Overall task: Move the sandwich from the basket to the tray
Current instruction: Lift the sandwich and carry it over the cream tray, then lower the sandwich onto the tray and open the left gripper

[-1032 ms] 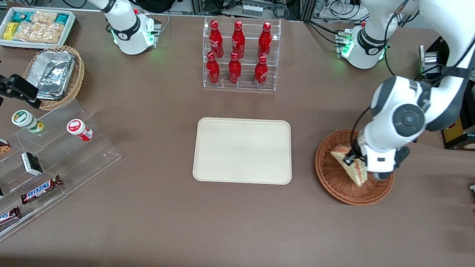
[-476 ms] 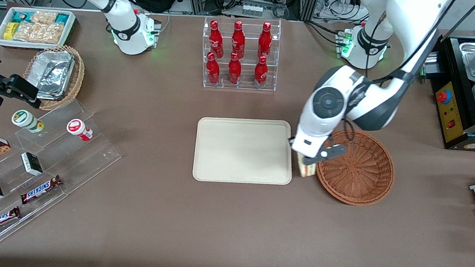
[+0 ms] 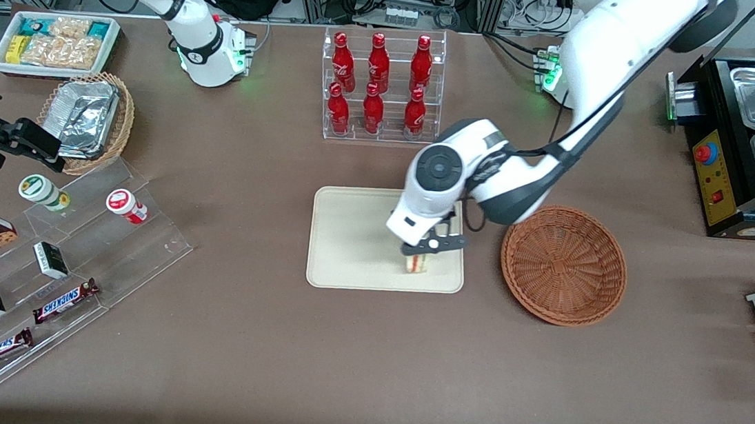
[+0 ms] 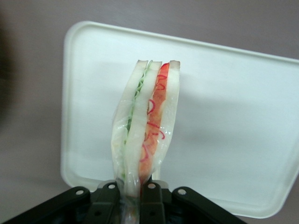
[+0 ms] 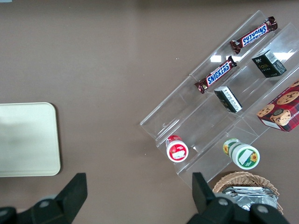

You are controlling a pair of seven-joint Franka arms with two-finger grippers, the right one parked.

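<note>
- The gripper [image 3: 418, 254] hangs over the tray [image 3: 347, 237], above the part of it nearest the basket [image 3: 563, 264], its two fingers [image 4: 150, 192] pinched tight on the sandwich [image 4: 145, 123].
- The sandwich is held by one narrow end and hangs edge-down, bread and filling layers running lengthwise away from the fingers; a grip across the flat faces likely keeps the slices together in the wrap.
- In the wrist view the tray fills the background under the sandwich, so a release here would probably land it inside the rim.
- The basket sits just beside the tray, toward the working arm's end, with nothing in it.
- Whether the sandwich's lower tip touches the tray is hard to tell; the wrist hides most of it from the front.
</note>
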